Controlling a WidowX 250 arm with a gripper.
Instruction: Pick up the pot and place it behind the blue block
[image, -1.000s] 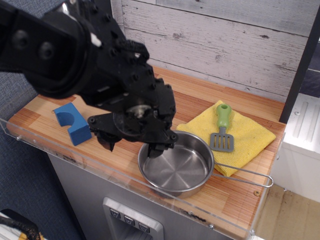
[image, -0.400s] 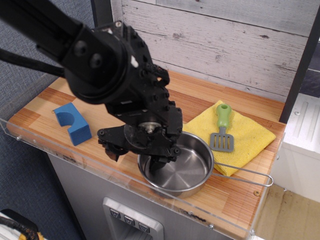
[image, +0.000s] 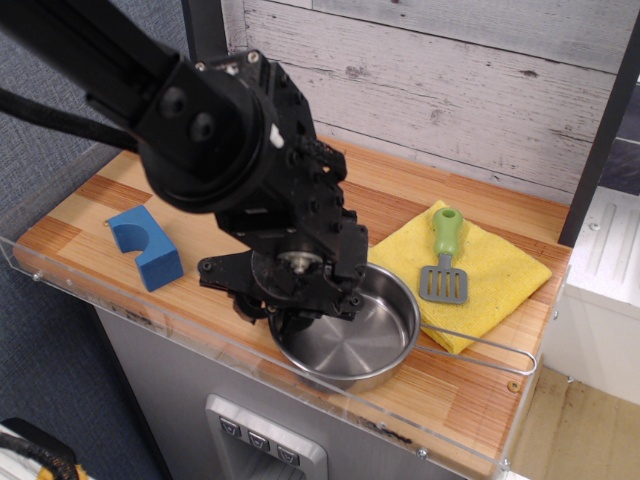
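Gripper (image: 283, 322) clamps the near-left rim of the pot (image: 350, 335), whose wire handle trails off to its right, while the blue block (image: 146, 246) sits well left

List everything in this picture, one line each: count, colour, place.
pot: one, shiny steel, front of the counter, wire handle pointing right
blue block: one, bright blue, left part of the counter
cloth: one, yellow, right part of the counter behind the pot's handle
spatula: one, green handle with grey blade, lying on the cloth
counter: one, striped wood with a clear front guard
wall: one, whitewashed planks, behind the counter
gripper: one, black, at the pot's left rim; jaw state hidden
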